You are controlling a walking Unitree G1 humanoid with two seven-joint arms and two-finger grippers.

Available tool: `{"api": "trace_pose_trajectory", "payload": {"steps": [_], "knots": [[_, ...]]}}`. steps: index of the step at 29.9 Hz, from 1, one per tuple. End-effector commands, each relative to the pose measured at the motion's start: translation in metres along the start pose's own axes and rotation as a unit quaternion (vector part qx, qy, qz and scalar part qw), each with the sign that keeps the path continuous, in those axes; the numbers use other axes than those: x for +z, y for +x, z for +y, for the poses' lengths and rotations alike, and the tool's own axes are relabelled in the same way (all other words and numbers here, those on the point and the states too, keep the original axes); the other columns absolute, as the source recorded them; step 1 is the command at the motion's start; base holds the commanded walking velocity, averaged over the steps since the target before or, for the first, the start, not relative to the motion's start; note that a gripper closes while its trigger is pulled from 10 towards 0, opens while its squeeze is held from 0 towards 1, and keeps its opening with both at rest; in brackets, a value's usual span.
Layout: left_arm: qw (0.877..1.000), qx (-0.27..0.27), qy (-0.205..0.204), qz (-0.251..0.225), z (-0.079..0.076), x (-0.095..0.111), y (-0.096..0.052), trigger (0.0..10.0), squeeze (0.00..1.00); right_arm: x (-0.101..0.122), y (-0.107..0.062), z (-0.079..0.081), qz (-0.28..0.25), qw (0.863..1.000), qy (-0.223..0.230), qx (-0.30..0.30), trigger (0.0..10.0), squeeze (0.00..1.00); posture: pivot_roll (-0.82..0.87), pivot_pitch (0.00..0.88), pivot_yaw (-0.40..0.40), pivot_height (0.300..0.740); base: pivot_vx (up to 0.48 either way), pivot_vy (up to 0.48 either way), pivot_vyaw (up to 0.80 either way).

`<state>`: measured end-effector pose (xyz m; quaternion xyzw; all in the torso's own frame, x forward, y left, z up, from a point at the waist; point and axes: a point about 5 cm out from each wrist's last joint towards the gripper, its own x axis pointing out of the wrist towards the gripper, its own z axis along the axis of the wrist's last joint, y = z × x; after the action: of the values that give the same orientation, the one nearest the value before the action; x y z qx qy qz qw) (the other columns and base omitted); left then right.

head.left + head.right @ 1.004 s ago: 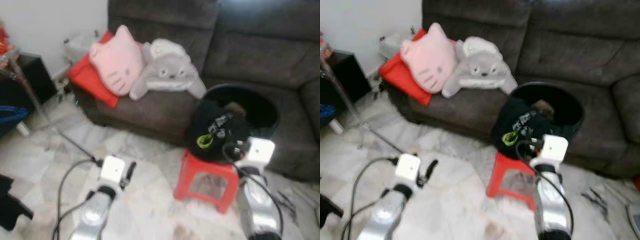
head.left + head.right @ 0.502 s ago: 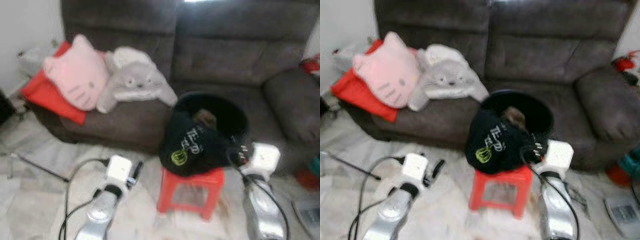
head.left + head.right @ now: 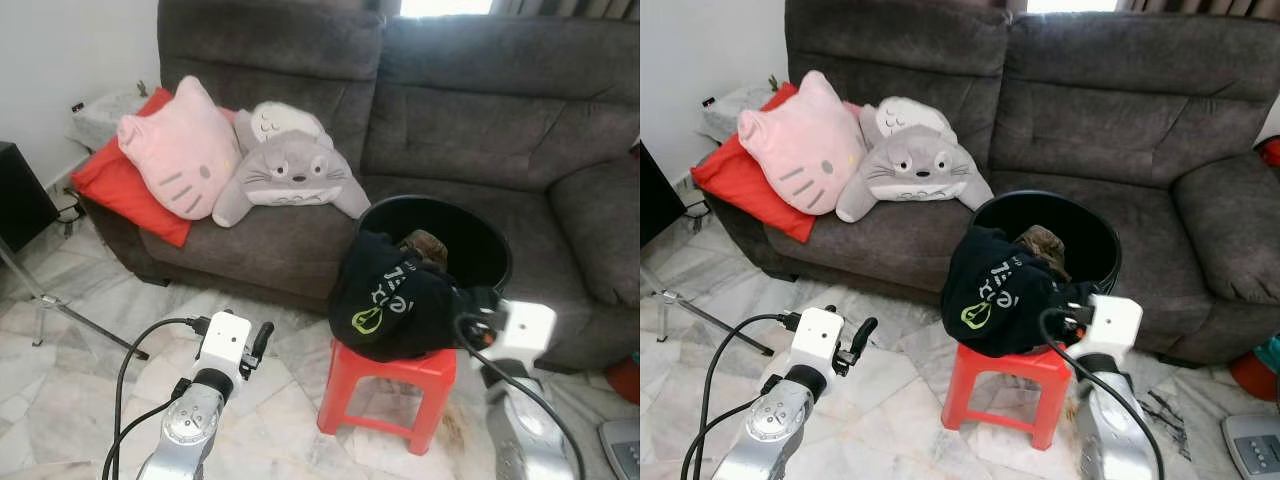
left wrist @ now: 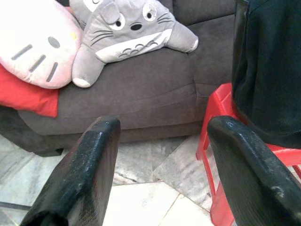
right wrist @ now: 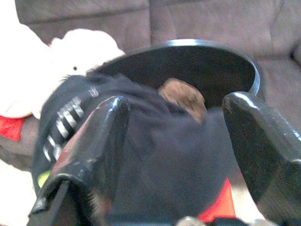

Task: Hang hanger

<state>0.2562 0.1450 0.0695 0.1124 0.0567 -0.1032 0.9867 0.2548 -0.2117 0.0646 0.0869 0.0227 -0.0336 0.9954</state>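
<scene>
A stool (image 3: 392, 380) stands on the floor (image 3: 80, 370) before the sofa (image 3: 470, 110), a basket (image 3: 478, 240) on it, garment (image 3: 390, 300) draped over; cushions (image 3: 170, 150) lie left on the sofa

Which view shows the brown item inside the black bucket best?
The right wrist view: the brown item sits centred between the open right gripper fingers, above the black garment. Both eye views show it small at the black bucket rim.

Even daylight, sharp head views, right wrist view softly blurred.
</scene>
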Motion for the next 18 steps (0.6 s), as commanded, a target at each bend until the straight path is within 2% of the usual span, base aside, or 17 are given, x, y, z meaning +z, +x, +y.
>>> {"api": "trace_pose_trajectory", "payload": {"steps": [1, 2, 5, 9, 18], "knots": [[1.0, 0.0, 0.005, 0.005, 0.0, -0.003, -0.001, 10.0, 0.0, -0.004, -0.005, -0.003, 0.019, 1.0, 0.023, -0.002, 10.0, 0.0, -0.03, 0.0, -0.022, 0.74, 0.0, 0.0, 0.0], [1.0, -0.001, 0.007, 0.007, 0.0, -0.003, -0.001, 10.0, 0.0, -0.017, -0.01, -0.007, 0.063, 0.997, 0.048, 0.002, 10.0, 0.0, -0.03, 0.0, -0.021, 0.74, 0.0, 0.0, 0.0], [1.0, -0.003, 0.008, 0.009, 0.0, -0.004, -0.001, 10.0, 0.0, -0.031, -0.013, -0.018, 0.102, 0.992, 0.071, -0.016, 10.0, 0.0, -0.03, 0.0, -0.02, 0.74, 0.0, 0.0, 0.0], [1.0, 0.0, 0.007, 0.006, 0.001, -0.002, 0.0, 10.0, 0.0, -0.028, -0.011, -0.028, 0.104, 0.991, 0.077, -0.025, 10.0, 0.0, -0.03, 0.0, -0.023, 0.74, 0.0, 0.0, 0.0], [1.0, 0.004, 0.011, 0.002, 0.002, -0.001, 0.001, 10.0, 0.0, -0.025, -0.002, -0.019, 0.103, 0.991, 0.083, 0.017, 10.0, 0.0, -0.02, 0.0, -0.025, 0.74, 0.0, 0.0, 0.0]]}}
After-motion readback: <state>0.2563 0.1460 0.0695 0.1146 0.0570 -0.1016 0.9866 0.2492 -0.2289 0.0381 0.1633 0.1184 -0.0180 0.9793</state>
